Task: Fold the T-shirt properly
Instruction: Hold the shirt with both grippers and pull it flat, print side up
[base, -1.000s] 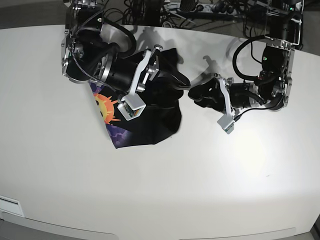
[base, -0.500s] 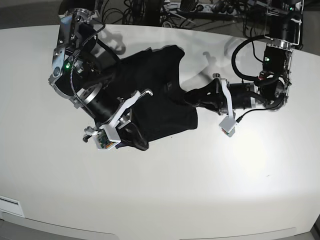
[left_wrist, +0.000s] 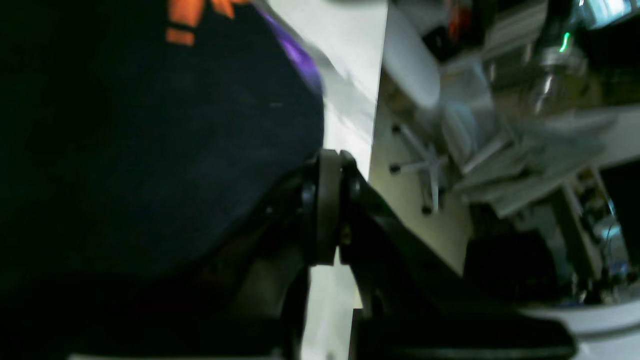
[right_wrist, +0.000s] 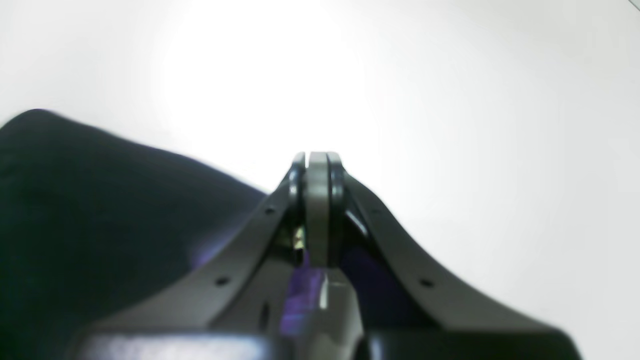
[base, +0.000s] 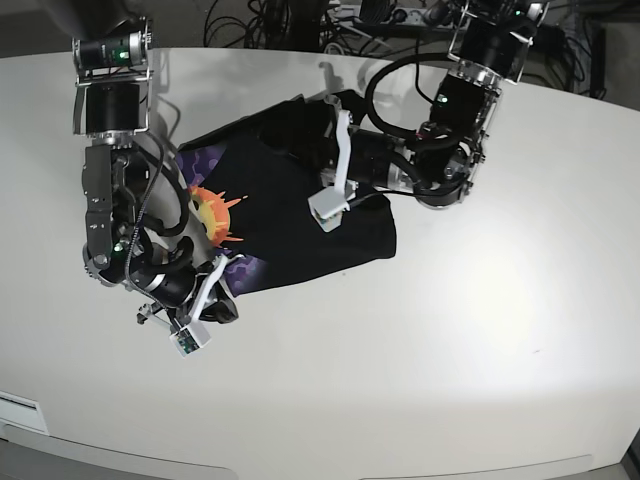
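The black T-shirt lies on the white table, its sun face print on purple facing up at its left. My left gripper, on the right-hand arm, reaches left over the shirt's upper part. In the left wrist view the left gripper is shut, with black cloth against it. My right gripper is at the shirt's lower-left corner. In the right wrist view the right gripper is shut on purple-printed cloth.
Cables and equipment line the table's back edge. A white label sits at the front-left edge. The left wrist view shows the table's edge and a chair base on the floor beyond.
The right gripper moved down toward the front left. The left arm swung left over the shirt. The sun print now faces up.
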